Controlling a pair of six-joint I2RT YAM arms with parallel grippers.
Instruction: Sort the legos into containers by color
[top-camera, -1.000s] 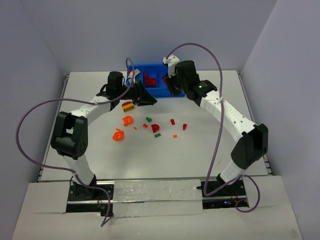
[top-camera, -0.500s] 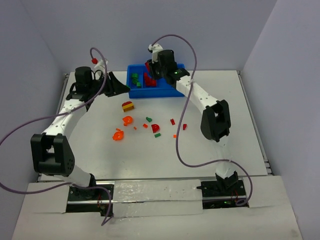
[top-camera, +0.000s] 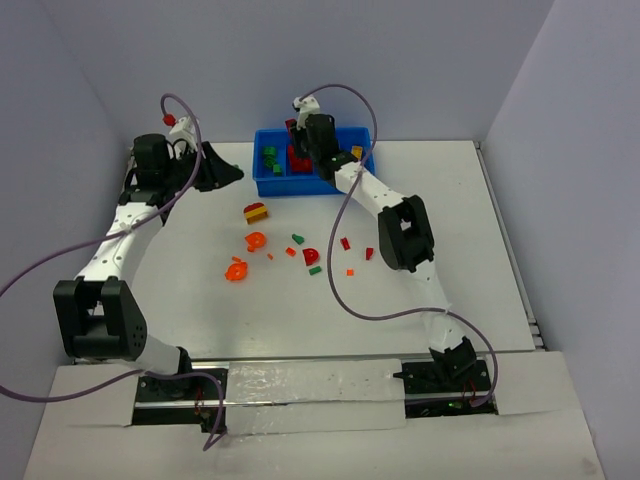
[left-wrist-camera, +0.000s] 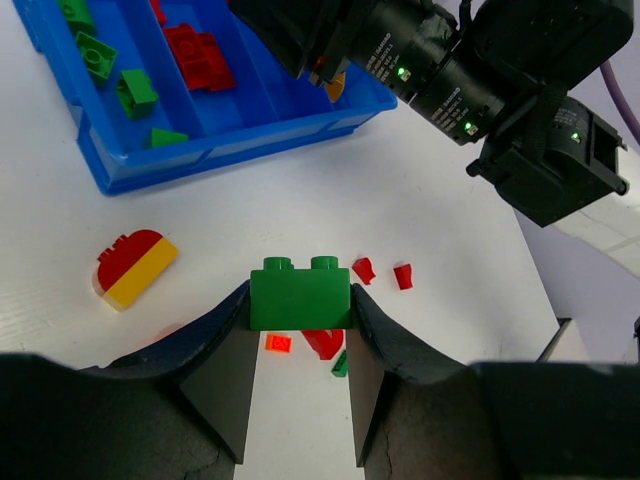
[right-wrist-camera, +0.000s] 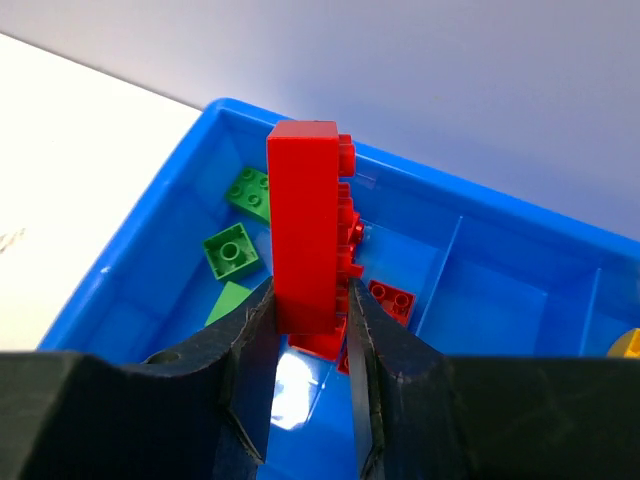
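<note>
Blue plastic tray (top-camera: 300, 187) stands at the far side of the white table (top-camera: 470, 230), four compartments side by side; the leftmost holds green pieces (right-wrist-camera: 235, 250), the second holds red pieces (left-wrist-camera: 200, 55), and a yellow piece (right-wrist-camera: 625, 345) lies in the rightmost; the right gripper (right-wrist-camera: 308, 330) hangs above the left half of the tray, its fingers clamped on a long red brick (right-wrist-camera: 305, 240) that sticks out beyond the fingertips; in the left wrist view the black body of the right arm (left-wrist-camera: 480, 80) hides the right end of the tray; the left gripper (left-wrist-camera: 300, 315) is above the table, left of the tray, its fingers pressed on both sides of a green brick (left-wrist-camera: 300, 293); between the arms lie loose pieces: a red-and-yellow half-round (top-camera: 256, 212), two orange curved pieces (top-camera: 256, 240), a red arch (top-camera: 311, 256) and small green and red bits; purple cables (top-camera: 341, 87) loop beside each arm; the walls (top-camera: 300, 60) are pale grey-violet.
</note>
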